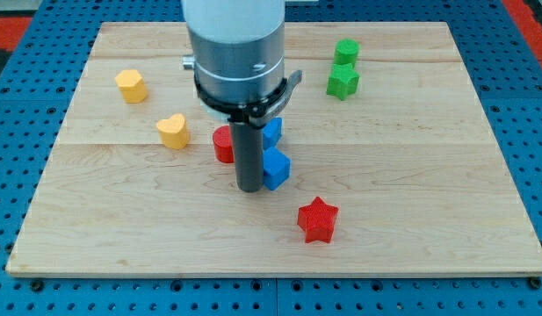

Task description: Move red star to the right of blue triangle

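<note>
The red star (318, 219) lies on the wooden board (411, 175) toward the view's bottom, right of centre. My tip (249, 188) stands up and left of the star, touching or just beside a blue block (276, 168) on its right. A second blue block (271, 132) shows just above that one, partly hidden by the rod; I cannot tell which of them is the triangle. A red block (222, 145) sits left of the rod, partly hidden.
A yellow heart (173, 131) and another yellow block (131, 85) lie at the view's left. Two green blocks (345, 53) (343, 82) sit at the top right. The arm's grey body (235, 44) covers the board's top centre.
</note>
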Tool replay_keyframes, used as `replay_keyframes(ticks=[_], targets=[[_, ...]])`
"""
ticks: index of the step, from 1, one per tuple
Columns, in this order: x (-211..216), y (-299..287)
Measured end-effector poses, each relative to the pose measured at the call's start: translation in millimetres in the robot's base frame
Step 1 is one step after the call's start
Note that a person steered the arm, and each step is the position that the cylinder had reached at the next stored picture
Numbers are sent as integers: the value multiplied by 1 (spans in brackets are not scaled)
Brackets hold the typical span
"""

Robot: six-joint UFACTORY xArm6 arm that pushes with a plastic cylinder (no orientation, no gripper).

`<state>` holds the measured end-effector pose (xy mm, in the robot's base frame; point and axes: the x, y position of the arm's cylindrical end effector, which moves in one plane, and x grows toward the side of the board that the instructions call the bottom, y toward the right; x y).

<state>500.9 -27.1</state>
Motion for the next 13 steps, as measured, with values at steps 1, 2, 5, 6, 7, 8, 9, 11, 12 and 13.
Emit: replay_keyframes(ticks=[1,2,5,6,7,8,9,11,12,13], targets=[[43,-25],[101,-11],[35,110],[8,118],[-6,96],[4,118],[1,34],[-36,18],[-30,32],[-2,42]])
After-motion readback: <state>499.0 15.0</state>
